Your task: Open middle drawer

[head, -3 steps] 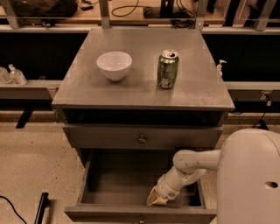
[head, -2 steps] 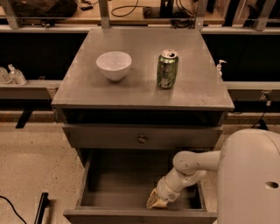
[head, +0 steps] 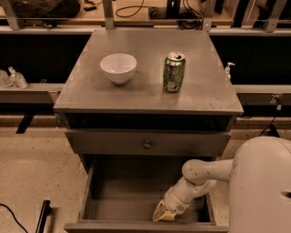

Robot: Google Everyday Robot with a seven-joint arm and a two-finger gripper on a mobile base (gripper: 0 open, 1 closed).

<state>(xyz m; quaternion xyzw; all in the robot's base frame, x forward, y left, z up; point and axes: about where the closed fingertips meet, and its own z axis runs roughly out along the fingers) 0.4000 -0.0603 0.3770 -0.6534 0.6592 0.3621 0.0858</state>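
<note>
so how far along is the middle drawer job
Done, by the look of it: the middle drawer is pulled well out, its grey tray showing below the closed upper drawer. In hand: the gripper is down inside the tray, close behind the drawer's front panel. Left: probably only lifting the arm clear, unless the drawer should come out further.

This is looking like a robotics lab: cables (head: pixel 132 8) are trailing along the back, metal posts (head: pixel 108 9) are rising behind the bench (head: pixel 136 98), and a robot's tool (head: pixel 164 213) is reaching down at the open drawer's (head: pixel 122 200) front edge.
</note>
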